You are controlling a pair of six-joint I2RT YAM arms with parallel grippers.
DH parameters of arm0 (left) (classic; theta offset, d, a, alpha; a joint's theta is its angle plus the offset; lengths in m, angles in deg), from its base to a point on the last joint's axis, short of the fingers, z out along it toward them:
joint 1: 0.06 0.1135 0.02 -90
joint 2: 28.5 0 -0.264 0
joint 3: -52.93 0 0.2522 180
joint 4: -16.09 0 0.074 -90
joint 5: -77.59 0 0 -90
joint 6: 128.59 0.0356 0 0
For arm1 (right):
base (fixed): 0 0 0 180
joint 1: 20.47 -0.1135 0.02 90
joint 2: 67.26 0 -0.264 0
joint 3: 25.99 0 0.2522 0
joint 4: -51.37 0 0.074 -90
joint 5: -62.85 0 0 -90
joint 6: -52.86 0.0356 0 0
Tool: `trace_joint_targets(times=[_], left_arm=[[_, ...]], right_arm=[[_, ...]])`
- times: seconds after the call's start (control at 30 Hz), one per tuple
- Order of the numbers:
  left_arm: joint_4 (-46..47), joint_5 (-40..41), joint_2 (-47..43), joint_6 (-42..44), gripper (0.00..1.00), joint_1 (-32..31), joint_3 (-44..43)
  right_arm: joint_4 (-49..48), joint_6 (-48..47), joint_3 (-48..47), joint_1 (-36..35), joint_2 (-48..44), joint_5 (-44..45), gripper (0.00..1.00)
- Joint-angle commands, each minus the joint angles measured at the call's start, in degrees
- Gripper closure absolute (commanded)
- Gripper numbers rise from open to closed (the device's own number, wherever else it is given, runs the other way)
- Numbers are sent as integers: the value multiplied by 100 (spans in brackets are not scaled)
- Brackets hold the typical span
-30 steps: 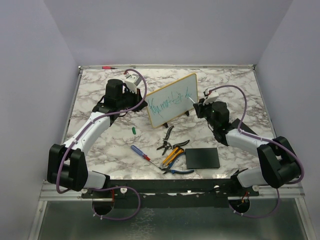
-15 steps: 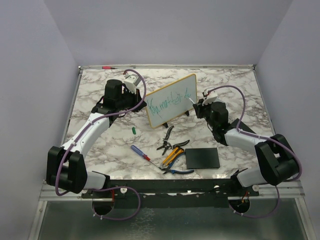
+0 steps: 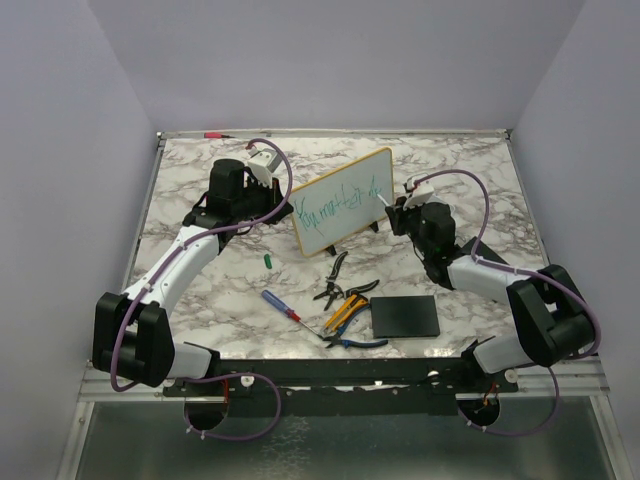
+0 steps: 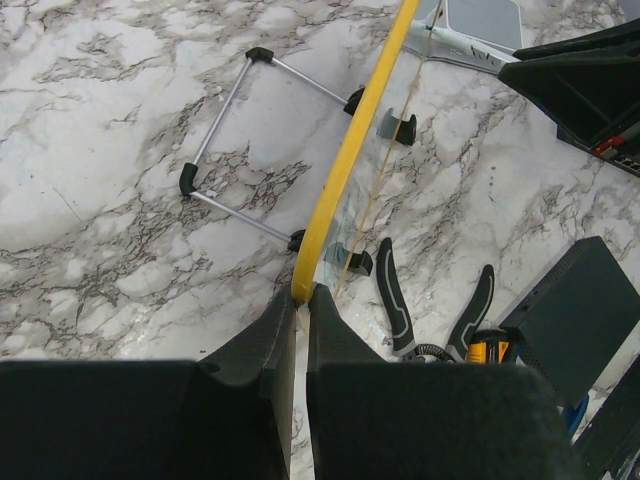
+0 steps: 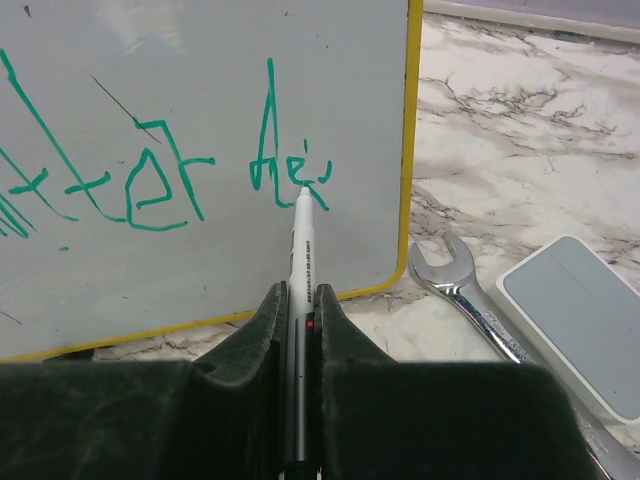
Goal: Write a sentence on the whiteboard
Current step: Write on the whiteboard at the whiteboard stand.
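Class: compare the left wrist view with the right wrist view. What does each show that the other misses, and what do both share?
Left wrist only: the wire stand behind the whiteboard, pliers, black pad. Right wrist only: the sentence. Both: the marker in the right gripper, the whiteboard's yellow frame and the marble table.

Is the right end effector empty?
No, the right end effector grips a marker whose tip points at the whiteboard.
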Motion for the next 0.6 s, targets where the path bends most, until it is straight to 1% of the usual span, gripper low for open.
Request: trace_joint_targets(times=[0.0,0.57], left_arm=[[89,114,-79,142,97,-16,27],[56,150,-85,175,97,-16,26]], right_arm=[[-222,-114,-170,-27,106,109,99],[-378,-185,-269,-22,155,331,99]])
